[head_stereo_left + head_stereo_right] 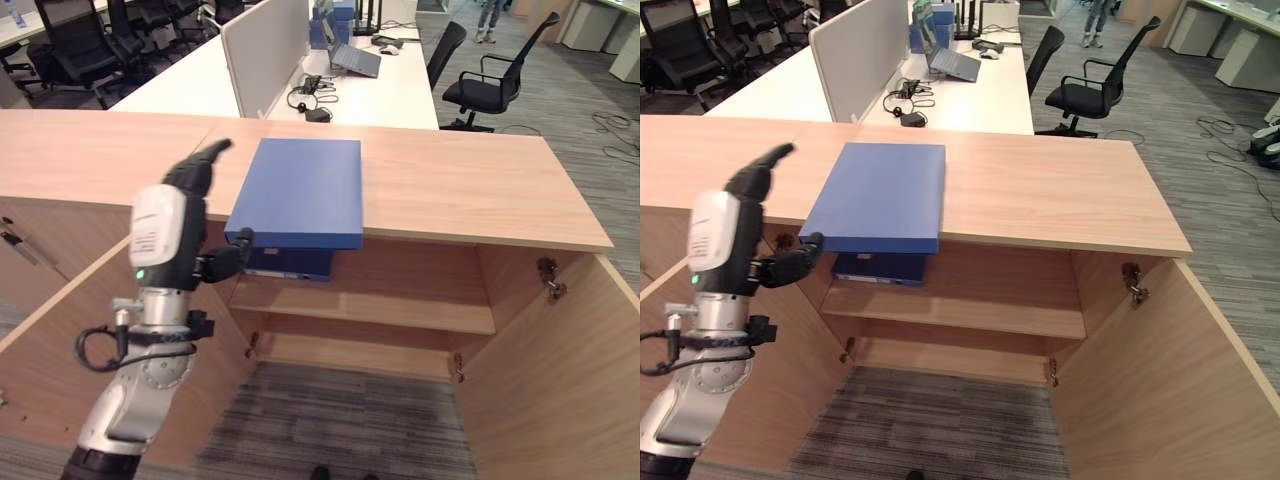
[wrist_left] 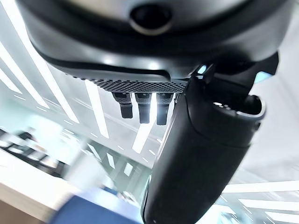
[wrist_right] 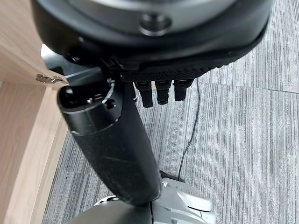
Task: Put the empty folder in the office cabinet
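Observation:
A blue folder (image 1: 300, 190) lies flat on the wooden cabinet top (image 1: 470, 190), its front edge overhanging the open cabinet. My left hand (image 1: 175, 235) is raised just left of it, fingers straight and pointing away from me; the thumb (image 1: 232, 250) reaches to the folder's front-left corner. In the left wrist view the thumb (image 2: 201, 158) stands over the blurred blue folder (image 2: 93, 212). My right hand (image 3: 117, 149) hangs over the carpet beside a cabinet door (image 3: 18, 46), fingers relaxed, holding nothing.
Another blue folder (image 1: 290, 265) lies on the cabinet's upper shelf (image 1: 400, 310), under the overhang. Both doors stand open, left (image 1: 50, 350) and right (image 1: 560, 370). Behind the cabinet are a white desk with a partition (image 1: 265, 50) and office chairs (image 1: 490, 85).

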### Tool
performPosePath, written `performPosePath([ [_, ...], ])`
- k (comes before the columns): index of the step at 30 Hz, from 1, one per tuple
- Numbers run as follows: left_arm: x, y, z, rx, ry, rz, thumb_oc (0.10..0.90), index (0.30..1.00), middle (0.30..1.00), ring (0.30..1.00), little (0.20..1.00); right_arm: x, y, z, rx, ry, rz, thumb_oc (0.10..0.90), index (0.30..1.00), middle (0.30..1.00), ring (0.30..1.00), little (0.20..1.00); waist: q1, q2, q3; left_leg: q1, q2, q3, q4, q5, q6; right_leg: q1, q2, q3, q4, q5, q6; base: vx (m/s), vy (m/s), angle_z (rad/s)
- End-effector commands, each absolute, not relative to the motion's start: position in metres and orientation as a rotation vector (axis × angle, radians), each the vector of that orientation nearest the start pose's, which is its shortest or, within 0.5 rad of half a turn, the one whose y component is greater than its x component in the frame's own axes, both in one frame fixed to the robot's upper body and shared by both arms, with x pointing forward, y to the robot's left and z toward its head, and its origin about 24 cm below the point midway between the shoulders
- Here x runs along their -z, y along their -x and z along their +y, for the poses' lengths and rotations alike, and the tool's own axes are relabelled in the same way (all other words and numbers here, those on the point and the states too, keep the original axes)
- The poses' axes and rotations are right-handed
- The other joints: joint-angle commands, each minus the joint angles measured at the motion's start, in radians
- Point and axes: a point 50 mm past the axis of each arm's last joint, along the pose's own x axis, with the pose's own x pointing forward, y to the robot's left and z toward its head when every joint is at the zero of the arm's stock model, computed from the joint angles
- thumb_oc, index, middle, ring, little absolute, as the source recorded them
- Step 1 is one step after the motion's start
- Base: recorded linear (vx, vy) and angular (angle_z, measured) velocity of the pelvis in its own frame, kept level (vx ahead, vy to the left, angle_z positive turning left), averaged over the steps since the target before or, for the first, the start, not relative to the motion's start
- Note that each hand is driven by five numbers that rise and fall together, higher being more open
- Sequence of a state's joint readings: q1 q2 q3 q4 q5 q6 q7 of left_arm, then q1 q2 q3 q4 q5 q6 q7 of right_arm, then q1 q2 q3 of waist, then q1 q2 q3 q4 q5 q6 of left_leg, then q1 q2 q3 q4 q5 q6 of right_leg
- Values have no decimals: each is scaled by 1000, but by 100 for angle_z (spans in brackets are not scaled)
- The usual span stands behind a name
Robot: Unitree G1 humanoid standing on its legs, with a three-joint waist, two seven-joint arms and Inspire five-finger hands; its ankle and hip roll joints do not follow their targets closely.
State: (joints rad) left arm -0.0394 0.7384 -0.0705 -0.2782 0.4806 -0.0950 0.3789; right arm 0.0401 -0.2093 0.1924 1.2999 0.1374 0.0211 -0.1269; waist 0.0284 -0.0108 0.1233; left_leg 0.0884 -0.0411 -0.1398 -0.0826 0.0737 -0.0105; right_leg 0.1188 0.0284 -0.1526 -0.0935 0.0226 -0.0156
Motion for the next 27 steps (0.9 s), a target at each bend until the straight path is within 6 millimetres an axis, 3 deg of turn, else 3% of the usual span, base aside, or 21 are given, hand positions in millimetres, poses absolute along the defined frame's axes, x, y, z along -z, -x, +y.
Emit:
performPosePath([
  [1, -203, -251, 209, -185, -1125, -829, 800, 900, 900, 900, 900, 168, -55, -237, 116, 354, 1352, 800, 900, 900, 900, 900, -8, -32, -62, -5, -10, 29, -5, -115, -11, 29, -61, -39, 6, -13, 119, 10, 10, -10],
  [14, -171, -280, 209, -96, -1122, -618, 800, 900, 900, 900, 900, 166, -55, -245, 120, 375, 1374, 800, 900, 900, 900, 900, -25, -29, -76, 15, -8, 48, -5, -124, -9, 42, -64, -24, 6, -17, 122, 4, 4, -2],
  [25, -158, -316, 221, -138, -1385, -486, 800, 900, 900, 900, 900, 164, -55, -253, 131, 396, 1381, 800, 900, 900, 900, 900, -43, -26, -86, 29, -5, 65, -5, -131, -8, 48, -63, -11, 6, -19, 126, 2, 1, -4],
  [27, -160, -326, 222, -155, -1529, -479, 800, 900, 900, 900, 900, 164, -55, -256, 132, 407, 1380, 800, 900, 900, 900, 900, -52, -23, -87, 30, -5, 68, -5, -133, -7, 48, -63, -8, 6, -19, 127, -2, 0, -2],
])
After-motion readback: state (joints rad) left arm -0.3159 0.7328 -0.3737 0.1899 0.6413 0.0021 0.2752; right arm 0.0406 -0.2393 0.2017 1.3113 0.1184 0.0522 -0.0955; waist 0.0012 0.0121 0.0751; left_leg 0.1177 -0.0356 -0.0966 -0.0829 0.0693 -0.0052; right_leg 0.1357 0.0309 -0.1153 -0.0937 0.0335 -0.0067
